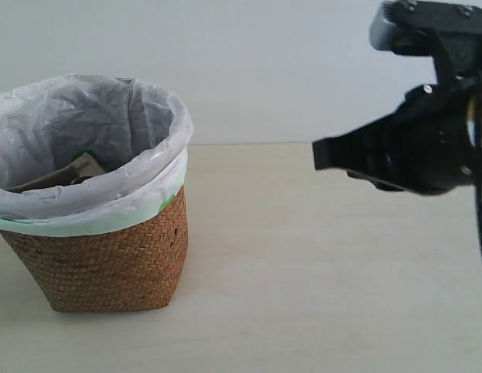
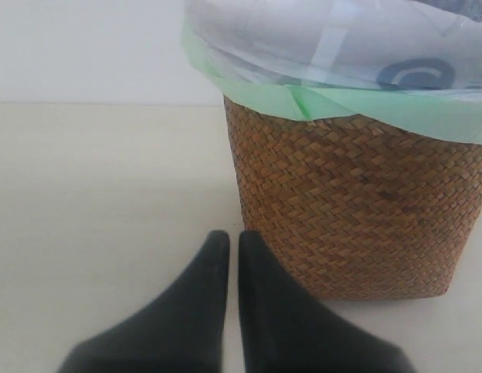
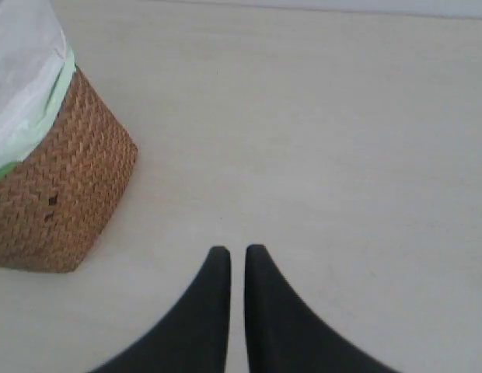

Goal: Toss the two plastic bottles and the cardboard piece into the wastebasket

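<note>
I see both pincers closed and empty: the left gripper [image 2: 228,235] near the wastebasket [image 1: 109,256], the right gripper [image 3: 231,250] apart from it. The cardboard piece [image 1: 74,172] lies inside.

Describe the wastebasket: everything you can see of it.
The wastebasket is brown woven wicker, widening slightly toward the top, and stands upright on the pale table. A translucent white bag lines it and folds over the rim, edged by a light green band. The left wrist view shows a blue-grey printed mark on the fold. Inside, a beige cardboard piece shows; the rest of the contents is hidden.
</note>
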Robot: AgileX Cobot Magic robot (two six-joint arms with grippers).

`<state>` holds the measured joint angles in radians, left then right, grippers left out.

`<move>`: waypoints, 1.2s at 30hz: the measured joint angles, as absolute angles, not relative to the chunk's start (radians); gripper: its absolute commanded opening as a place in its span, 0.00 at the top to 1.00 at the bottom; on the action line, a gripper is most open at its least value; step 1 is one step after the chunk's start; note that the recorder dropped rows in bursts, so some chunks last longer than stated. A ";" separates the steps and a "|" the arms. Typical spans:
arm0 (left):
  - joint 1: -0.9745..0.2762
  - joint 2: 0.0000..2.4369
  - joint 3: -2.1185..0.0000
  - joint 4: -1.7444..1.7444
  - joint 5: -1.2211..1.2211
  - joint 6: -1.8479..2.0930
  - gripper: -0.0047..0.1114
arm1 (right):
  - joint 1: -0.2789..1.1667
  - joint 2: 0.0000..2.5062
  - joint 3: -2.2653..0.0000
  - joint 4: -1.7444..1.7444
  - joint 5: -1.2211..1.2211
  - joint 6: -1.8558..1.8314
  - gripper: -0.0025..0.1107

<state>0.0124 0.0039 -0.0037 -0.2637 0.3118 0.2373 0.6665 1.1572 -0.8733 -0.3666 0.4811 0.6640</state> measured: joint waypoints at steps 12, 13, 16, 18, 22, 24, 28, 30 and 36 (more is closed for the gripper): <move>0.012 0.004 -0.004 -0.264 0.312 0.237 0.93 | 0.667 0.977 -0.746 -0.360 0.536 0.689 0.96; 0.012 0.004 -0.004 -0.264 0.312 0.237 0.93 | 0.667 0.977 -0.746 -0.360 0.536 0.689 0.96; 0.012 0.004 -0.004 -0.264 0.312 0.237 0.93 | 0.667 0.977 -0.746 -0.372 0.543 0.685 0.96; 0.012 0.004 -0.004 -0.264 0.312 0.237 0.93 | 0.667 0.972 -0.746 -0.376 0.543 0.696 0.96; 0.012 0.004 -0.004 -0.264 0.312 0.237 0.93 | 0.637 0.951 -0.724 -0.376 0.454 0.699 0.96; 0.012 0.004 -0.004 -0.264 0.312 0.237 0.93 | 0.586 0.895 -0.658 -0.364 0.322 0.694 0.96; 0.012 0.004 -0.004 -0.264 0.312 0.237 0.93 | 0.467 0.725 -0.461 -0.355 0.076 0.693 0.96; 0.012 0.004 -0.004 -0.264 0.312 0.237 0.93 | 0.404 0.625 -0.360 -0.353 -0.017 0.693 0.96; 0.012 0.004 -0.004 -0.264 0.312 0.237 0.93 | 0.284 0.385 -0.174 -0.353 -0.099 0.673 0.96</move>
